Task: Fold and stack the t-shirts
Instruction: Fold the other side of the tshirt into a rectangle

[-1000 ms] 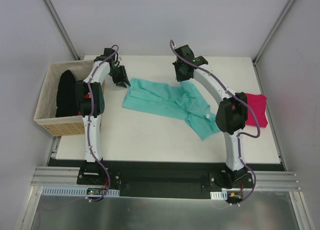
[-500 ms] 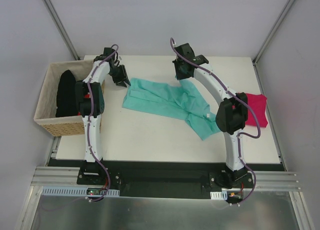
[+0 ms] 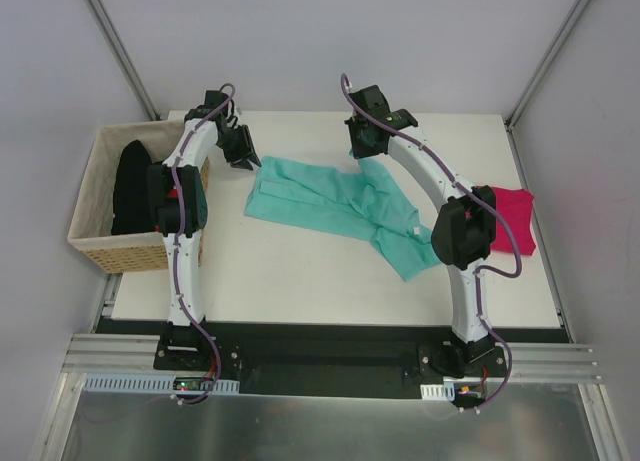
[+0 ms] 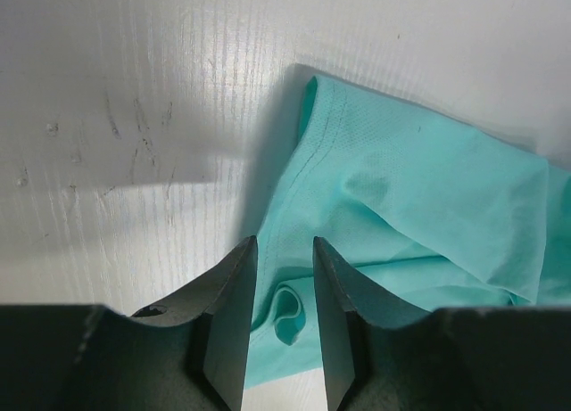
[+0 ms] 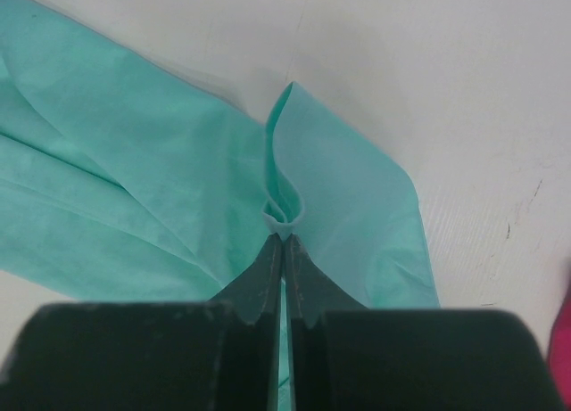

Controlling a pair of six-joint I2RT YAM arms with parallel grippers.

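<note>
Pinching: your right gripper (image 5: pixel 284 237) is clenched on a raised fold of the teal-green cloth t-shirt (image 3: pixel 330 206) at its 1 o'clock edge. Left gripper (image 4: pixel 284 277) has its jaws apart over the shirt's 10 o'clock corner, grasping nothing. The shirt lies mid white table (image 3: pixel 300 271). Magenta-pink shirt (image 3: pixel 515 221) at 3 o'clock. Black shirts (image 3: pixel 130 186) sit in the tan woven basket (image 3: pixel 90 196) at 9 o'clock.

A lab test cell — white table (image 3: pixel 300 271) boxed by plain grey walls (image 3: pixel 300 41) and aluminium framing (image 3: pixel 121 51).
</note>
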